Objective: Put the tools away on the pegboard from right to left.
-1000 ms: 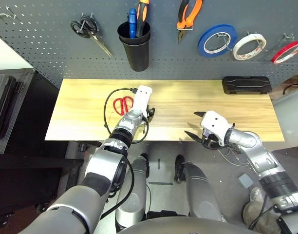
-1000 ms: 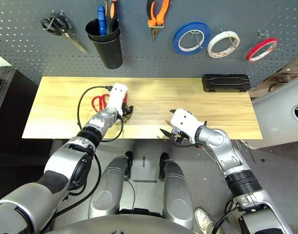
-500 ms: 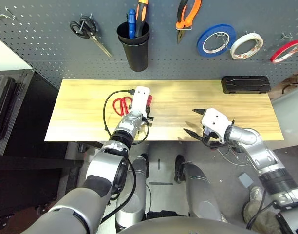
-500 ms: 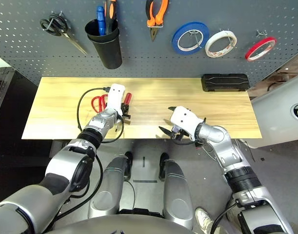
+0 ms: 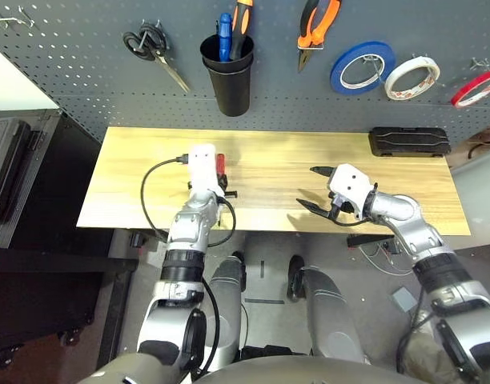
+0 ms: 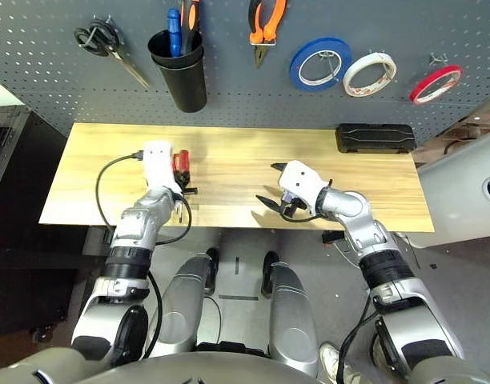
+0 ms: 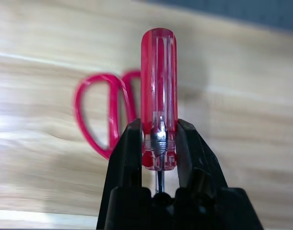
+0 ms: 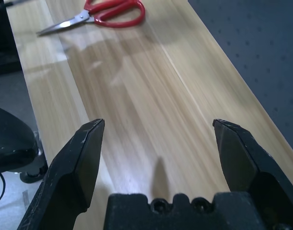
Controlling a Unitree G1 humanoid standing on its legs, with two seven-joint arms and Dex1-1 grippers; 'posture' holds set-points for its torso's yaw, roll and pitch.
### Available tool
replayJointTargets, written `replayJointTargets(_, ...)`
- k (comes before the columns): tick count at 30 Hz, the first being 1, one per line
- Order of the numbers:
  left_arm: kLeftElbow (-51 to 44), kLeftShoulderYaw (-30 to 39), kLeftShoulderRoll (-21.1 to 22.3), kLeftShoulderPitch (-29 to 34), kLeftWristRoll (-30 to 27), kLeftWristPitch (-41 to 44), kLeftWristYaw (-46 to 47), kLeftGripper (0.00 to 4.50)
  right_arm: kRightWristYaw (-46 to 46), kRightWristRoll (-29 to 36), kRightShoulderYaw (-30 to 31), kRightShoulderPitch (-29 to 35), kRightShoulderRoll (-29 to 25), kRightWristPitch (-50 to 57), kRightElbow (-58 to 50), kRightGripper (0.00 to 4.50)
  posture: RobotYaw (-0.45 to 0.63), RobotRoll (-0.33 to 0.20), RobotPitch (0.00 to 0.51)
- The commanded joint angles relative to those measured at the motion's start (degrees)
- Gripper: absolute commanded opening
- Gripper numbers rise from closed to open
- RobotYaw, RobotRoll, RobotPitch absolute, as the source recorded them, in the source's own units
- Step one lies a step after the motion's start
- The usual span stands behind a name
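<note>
The left gripper [image 7: 158,143] has lifted the screwdriver [image 7: 158,96], clamped at its handle, off the table [image 5: 309,172] at frame centre-left, leaving the scissors [image 8: 110,12] behind, while the right gripper [image 8: 158,139] hangs wide, empty.

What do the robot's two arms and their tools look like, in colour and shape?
Both forearms are silver with black ribbed rings at the joints. Each ends in a white housing carrying a black tool: the left tool has two flat tapering fingers, and the right tool has two broad fingers with pointed tips. A black cable loops from the left housing. Thin dark wires hang under the right wrist.
</note>
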Motion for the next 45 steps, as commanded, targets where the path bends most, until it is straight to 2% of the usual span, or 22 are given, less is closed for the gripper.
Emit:
replayJointTargets(1,-7.23,1.31,-2.14,2.78,-2.92,0.4,0.65,0.86,1.25,-0.16,0.33,-0.52,0.12,-2.38,3.69,4.5,0.37,0.0,0.277)
replayJointTargets(11,-21.85,5.27,-4.02,7.75,-7.45,-4.96,2.62,0.86,3.35,1.48,-1.31,-4.92,0.58,-5.95,10.64,4.5,0.43,0.0,0.268)
replayJointTargets(17,-28.54,5.61,-3.24,7.45,-10.87,-9.43,1.7,0.86,6.64,8.07,-6.29,-5.65,0.75,-7.66,11.74,4.5,0.44,0.0,0.264)
replayJointTargets(25,-33.09,4.77,0.06,0.89,-13.79,-10.31,1.0,0.86,14.5,19.17,-14.81,-6.57,-0.86,-4.75,11.24,4.5,0.42,0.0,0.255)
replayJointTargets(33,-32.6,4.91,3.28,-6.73,-16.35,-8.33,1.32,0.86,20.06,28.05,-20.93,-5.3,-3.51,2.45,3.44,4.5,0.36,0.0,0.253)
replayJointTargets(45,-26.69,4.71,5.94,-15.28,-18.78,-8.7,0.01,0.86,21.1,34.72,-25.07,-2.92,-7.5,13.89,-9.39,4.5,0.28,0.0,0.248)
